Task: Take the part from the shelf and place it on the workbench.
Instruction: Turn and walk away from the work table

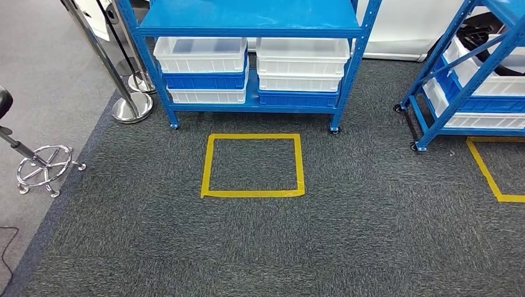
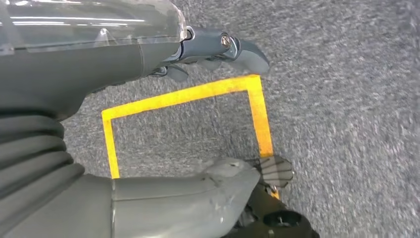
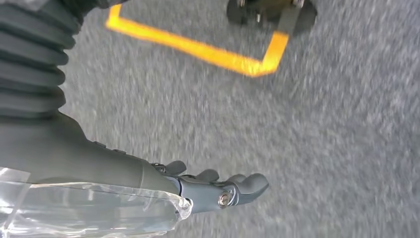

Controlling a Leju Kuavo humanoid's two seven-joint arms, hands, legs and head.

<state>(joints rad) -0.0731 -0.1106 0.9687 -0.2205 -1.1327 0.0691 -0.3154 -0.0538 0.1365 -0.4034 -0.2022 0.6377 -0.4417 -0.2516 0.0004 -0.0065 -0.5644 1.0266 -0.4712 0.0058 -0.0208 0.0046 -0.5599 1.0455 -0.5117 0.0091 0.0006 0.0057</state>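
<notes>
Both hands hang over the grey carpet [image 1: 347,235] holding nothing, the left hand [image 2: 218,49] and right hand [image 3: 218,186] with fingers loosely apart. Beyond the full yellow tape square [image 1: 252,165] stands one blue shelf [image 1: 251,25] carrying six stacked bins [image 1: 201,54], four white and two blue; I cannot tell which holds the part.

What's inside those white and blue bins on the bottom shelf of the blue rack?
The top white bins on the blue rack look empty through their pale walls. The bins stacked beneath, blue and white, are covered by those above, so their contents cannot be seen.
</notes>
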